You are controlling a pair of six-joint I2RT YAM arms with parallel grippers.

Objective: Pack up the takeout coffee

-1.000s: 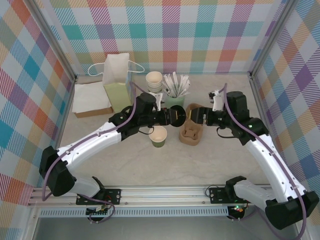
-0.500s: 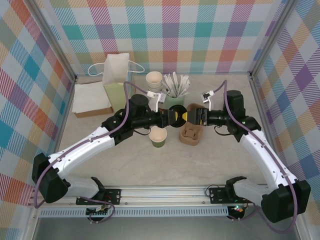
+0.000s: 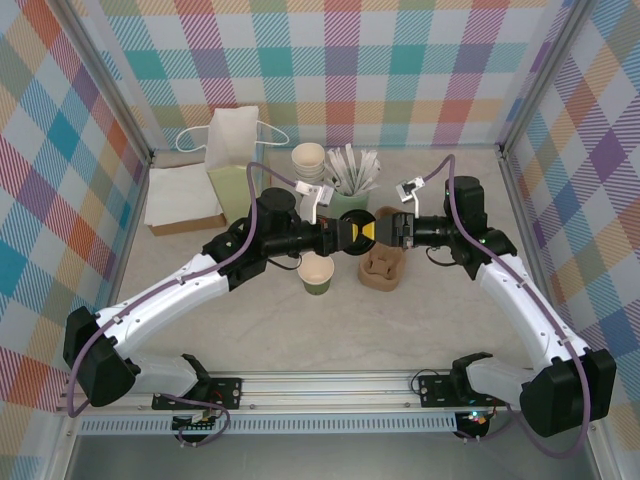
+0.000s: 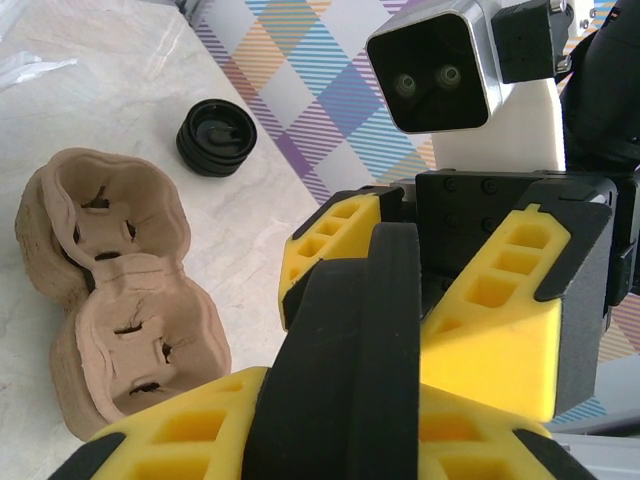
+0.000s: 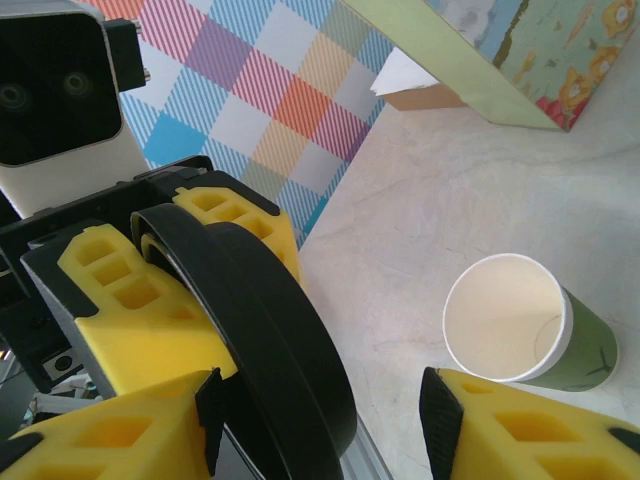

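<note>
Starting w/ the biggest container: we see a paper bag, white top and pale-green lower half, standing at the back left of the table, mouth up; contents hidden. Left of it sits a flat brown box w/ white sheets on top. Next is a brown pulp cup carrier, centre-right, cells bare. Behind it is a stack of lidless cups, and just beside that a mint-green cup full of white stirrers.

The takeout coffee cup stands upright on the table, just left of the carrier, below the left arm's wrist. It has olive sides, a cream rim and no lid on.

The table is pale marbled stone. The walls are pastel plaid, w/ a metal rail along the near edge.

Above the gap btwn cup and carrier, the left gripper pinches a round black lid on edge. The right gripper faces it, fingers straddling the lid, not clamped. The right wrist cam shows a gap btwn the lid and one yellow finger. That cam also looks down into the cup, whose cream inside is bare.

The left wrist cam gives us a short stack of black lids on the table beyond the carrier.
</note>
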